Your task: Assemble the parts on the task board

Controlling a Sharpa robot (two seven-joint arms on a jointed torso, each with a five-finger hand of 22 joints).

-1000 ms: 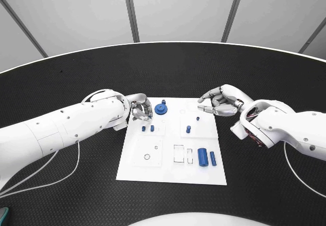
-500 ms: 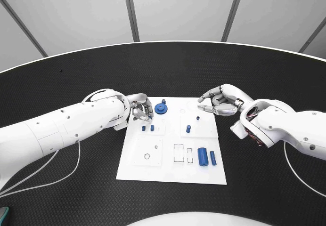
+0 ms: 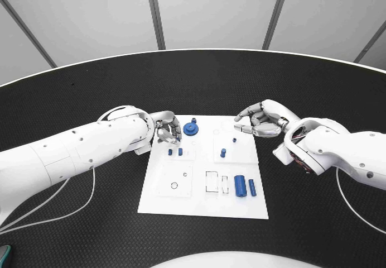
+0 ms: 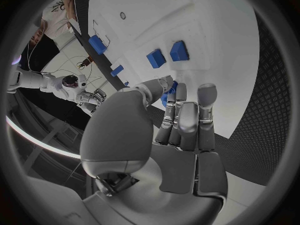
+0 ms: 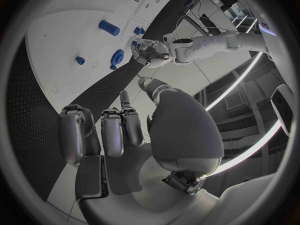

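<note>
**Both my hands at the far end of the board, nothing moved**

The black table (image 3: 193, 78) takes up most of the head view, and the white task board (image 3: 201, 201) lies in its middle, running from centre down toward the lower part of the frame. I can read no writing, brand or label on the board or the parts.

My left arm comes in from the left edge, and my left hand (image 3: 167, 132) sits at the board's upper left corner, fingers curled in close together. In the left wrist view the left hand (image 4: 178, 130) has something small and blue between its fingertips, but I cannot tell whether it is gripped or just lies behind them.

My right hand (image 3: 261, 124) is at the board's upper right corner, fingers curled inward; I cannot tell if they hold anything.

On the board, the round blue part (image 3: 191, 129) stands near the top, just right of my left hand. Lower right lie a thick blue cylinder (image 3: 240, 186) and a thinner blue pin (image 3: 251, 187), side by side. Two small blue pegs (image 3: 175, 152) stand left of centre, and two more small pegs (image 3: 228, 146) right of centre.

Compared with half a second and a second ago, arms, hands and parts are all where they were.
</note>
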